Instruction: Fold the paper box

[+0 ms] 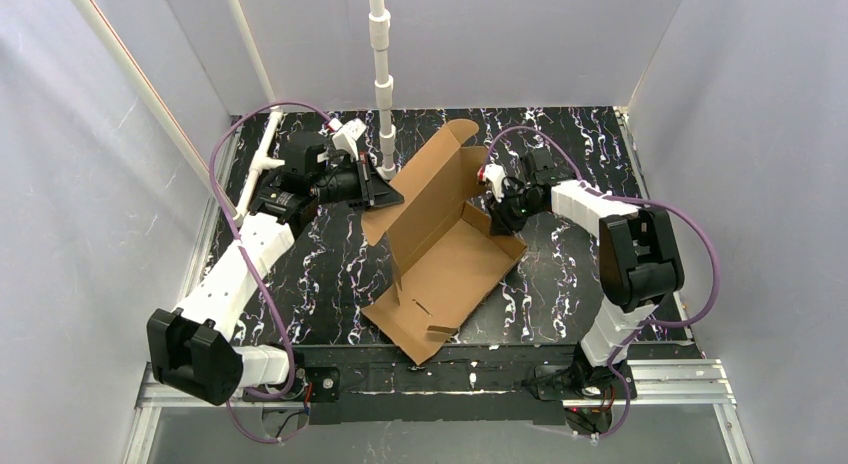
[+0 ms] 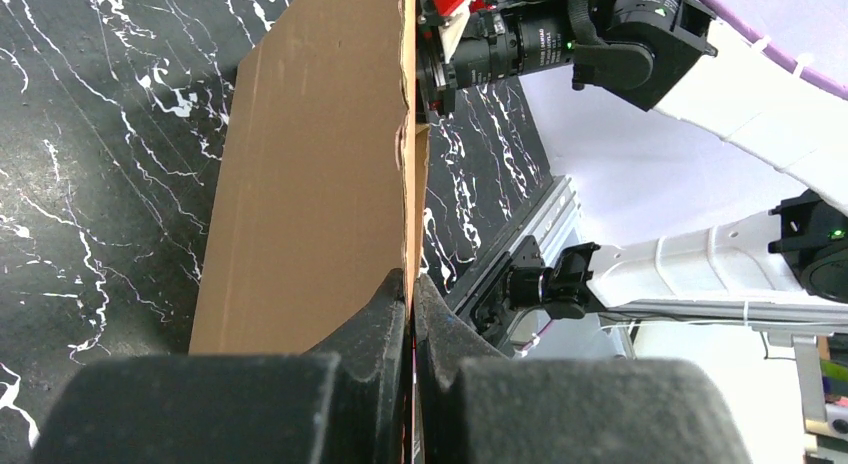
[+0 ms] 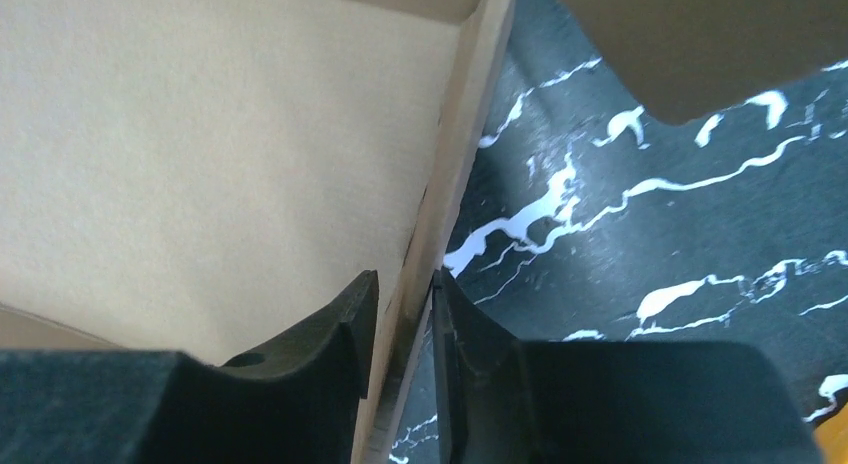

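Note:
The paper box (image 1: 450, 254) is a brown cardboard blank lying half folded in the middle of the black marbled table, with one long panel raised and slanting toward the back. My left gripper (image 1: 385, 194) is at that panel's left end and is shut on its thin edge (image 2: 411, 279); the panel (image 2: 310, 164) runs away from the fingers. My right gripper (image 1: 492, 214) is at the box's right side. Its jaws (image 3: 405, 284) straddle an upright cardboard wall (image 3: 200, 154): the right finger touches the wall and the left finger stands a little off it.
A white pipe pole (image 1: 383, 84) stands at the back, close behind my left gripper. White walls close in the table (image 1: 560, 284) on three sides. A metal rail (image 1: 660, 374) runs along the near edge by the arm bases. My right arm (image 2: 540, 39) shows beyond the panel.

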